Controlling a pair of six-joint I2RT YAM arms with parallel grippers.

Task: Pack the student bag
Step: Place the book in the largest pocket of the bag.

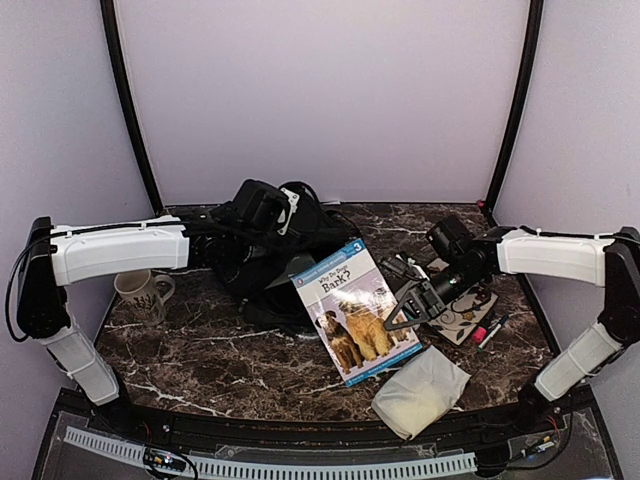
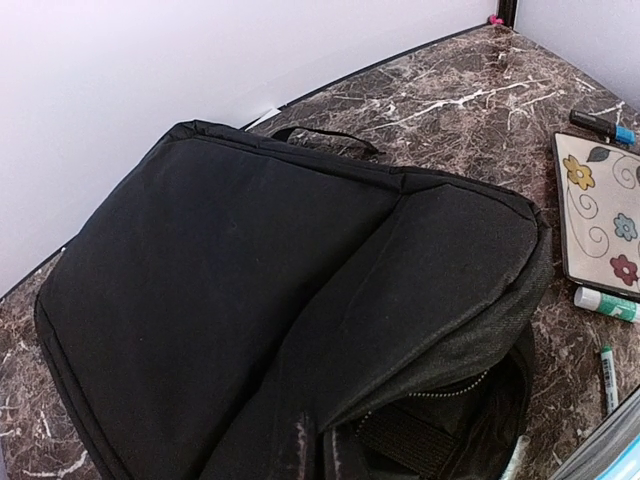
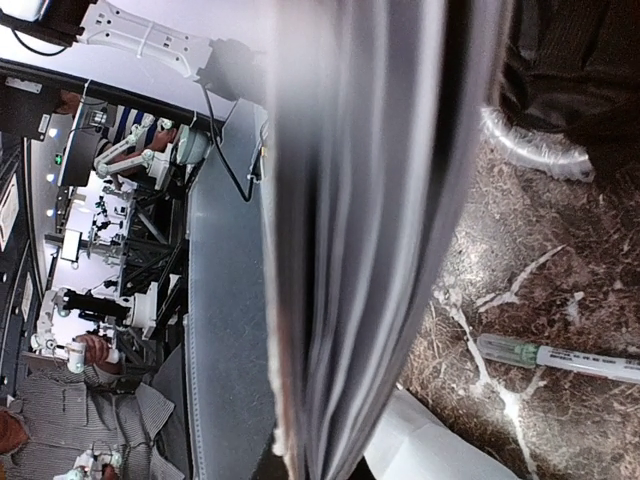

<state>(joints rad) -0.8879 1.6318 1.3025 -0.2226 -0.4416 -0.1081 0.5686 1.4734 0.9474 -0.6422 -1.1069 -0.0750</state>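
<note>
The student bag (image 1: 270,265), a large black backpack, lies at the back middle of the table and fills the left wrist view (image 2: 230,300), its zip mouth gaping at the lower right. My left gripper (image 2: 322,445) is shut on a fold of the bag's fabric beside that mouth; in the top view it (image 1: 262,228) is hard to tell from the black cloth. My right gripper (image 1: 404,303) is shut on the right edge of a book (image 1: 355,312) with dogs on its cover, held tilted just in front of the bag. Seen edge-on, the book's pages (image 3: 380,230) hide the right fingers.
A mug (image 1: 140,293) stands at the left. A white pouch (image 1: 420,392) lies at the front right. A flowered case (image 2: 605,215) lies right of the bag with a glue stick (image 2: 605,303), a green pen (image 2: 608,375) and a pink marker (image 1: 485,333) around it.
</note>
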